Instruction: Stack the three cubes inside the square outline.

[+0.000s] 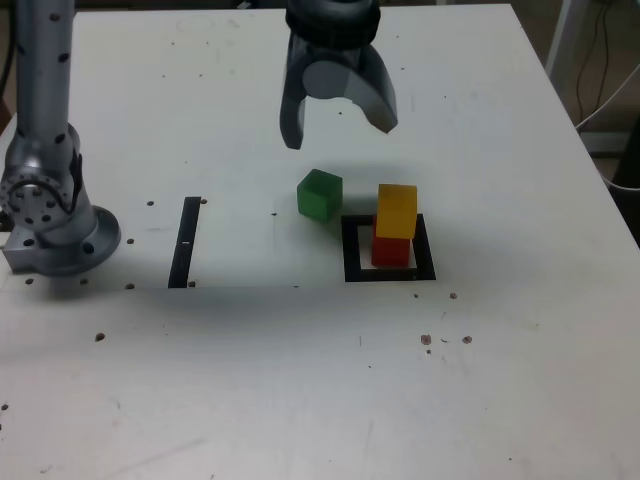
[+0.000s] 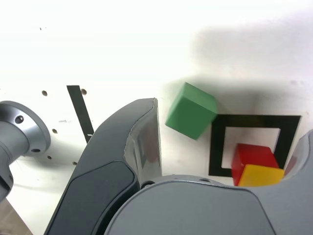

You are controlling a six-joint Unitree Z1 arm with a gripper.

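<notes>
A yellow cube (image 1: 396, 210) sits on a red cube (image 1: 390, 250) inside the square outline (image 1: 350, 250), a black tape frame with a white centre. The green cube (image 1: 320, 195) is just outside the outline's far corner on the exterior view's left, tilted and slightly blurred. My gripper (image 1: 338, 135) hangs above and behind the cubes, open, with nothing between its fingers. In the wrist view the green cube (image 2: 191, 110) lies between the spread fingers beside the outline (image 2: 215, 147), with the red cube (image 2: 252, 155) and yellow cube (image 2: 261, 175) partly hidden by the gripper (image 2: 230, 122) body.
A straight black strip (image 1: 185, 240) lies on the white table at the exterior view's left. The arm's grey base (image 1: 50, 200) stands further left. Small holes dot the table. Cables and a frame leg stand beyond the far right corner.
</notes>
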